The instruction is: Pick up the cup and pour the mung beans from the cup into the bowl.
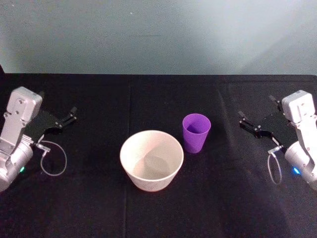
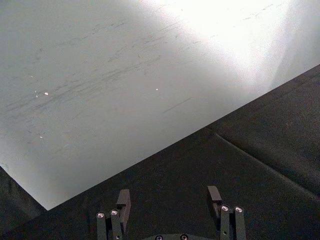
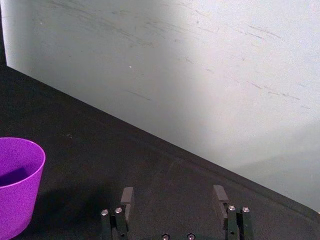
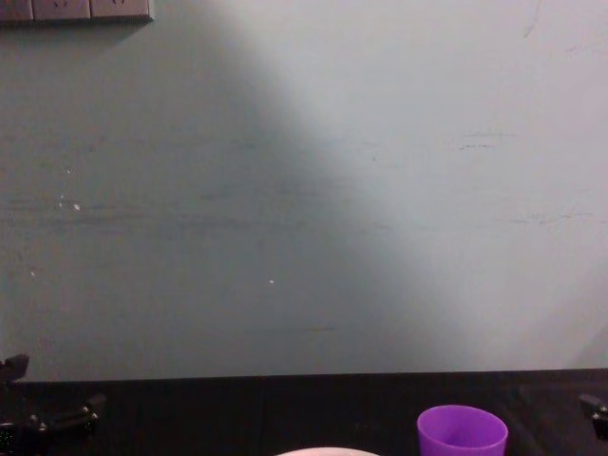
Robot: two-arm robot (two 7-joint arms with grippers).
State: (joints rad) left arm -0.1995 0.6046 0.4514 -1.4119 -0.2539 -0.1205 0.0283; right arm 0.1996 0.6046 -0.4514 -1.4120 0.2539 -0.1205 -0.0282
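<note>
Just right of the bowl [image 1: 148,181], the cup [image 1: 196,132] stands upright; left gripper [image 1: 58,105] and right gripper [image 1: 256,111] sit wide open, empty, well off either side. A sideways bump may tip it, spilling beans.

The cup [image 1: 196,133] is small, bright purple plastic, smooth-walled and handleless, tapering to a narrower base. It stands upright, mouth up, on the black counter [image 1: 99,208], just beside the bowl [image 1: 148,182], behind it and to its right; whether they touch cannot be told. The bowl is round, pale whitish-pink and wider than the cup, and sits upright near the counter's middle with its smooth pale inside showing
</note>
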